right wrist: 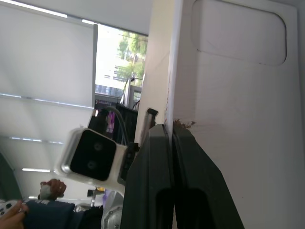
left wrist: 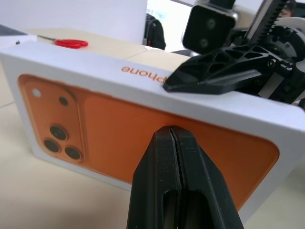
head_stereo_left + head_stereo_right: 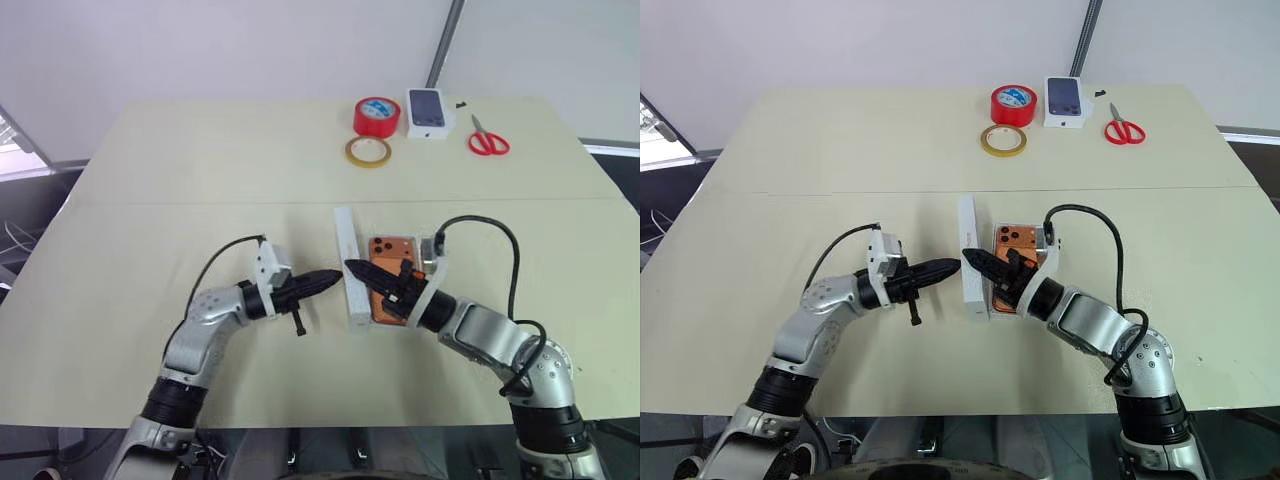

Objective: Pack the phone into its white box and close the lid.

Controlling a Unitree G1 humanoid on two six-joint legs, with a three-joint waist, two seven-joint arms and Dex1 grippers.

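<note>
Beige table (image 3: 200, 180) under a pale wall, with red tape roll (image 3: 376, 116), tan tape ring (image 3: 368, 151), small white box with a phone picture (image 3: 427, 112) and red scissors (image 3: 488, 140) along the 12 o'clock side, well apart from the work. At the middle, white box (image 3: 346, 270) lid standing on its long edge, orange face with three lenses turned to 9 o'clock. Left tool (image 3: 335, 276) at 9 o'clock of the lid, fingers pressed together, tip touching that orange face. Right tool (image 3: 352, 268) at 4 o'clock, fingers also together, lying on the upper wall of the lid. Orange phone (image 3: 385, 262) just at 3 o'clock of this wall, below the right tool; inside the box or beside it, cannot tell.
</note>
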